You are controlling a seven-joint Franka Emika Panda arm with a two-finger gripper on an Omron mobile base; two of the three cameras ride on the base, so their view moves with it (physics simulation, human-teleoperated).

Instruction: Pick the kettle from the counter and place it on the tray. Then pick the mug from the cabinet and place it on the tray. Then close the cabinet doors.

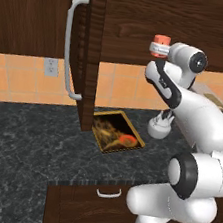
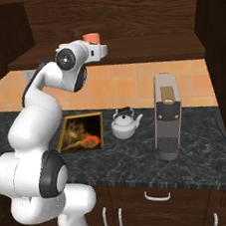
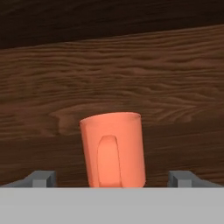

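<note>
The orange mug [image 3: 113, 151] stands upright on the cabinet shelf [image 2: 142, 48], its handle turned toward the hand camera. My gripper [image 3: 113, 177] is open, with one fingertip [image 3: 41, 177] on each side of the mug and a clear gap to both. From the base, the hand is raised to shelf height right at the mug [image 1: 161, 40] [image 2: 91, 38]. The white kettle [image 2: 124, 124] [image 1: 159, 126] sits on the dark counter [image 1: 29, 136] just right of the tray [image 2: 101, 131] [image 1: 98, 134], apart from it. The tray lies flat with nothing on it.
The left cabinet door [image 1: 89, 54] stands open over the tray's left side, its bar handle [image 1: 68, 46] facing out. The right door [image 2: 222, 46] is open too. A tall grey coffee machine [image 2: 167, 118] stands right of the kettle. Drawer handles [image 2: 158, 195] sit below the counter edge.
</note>
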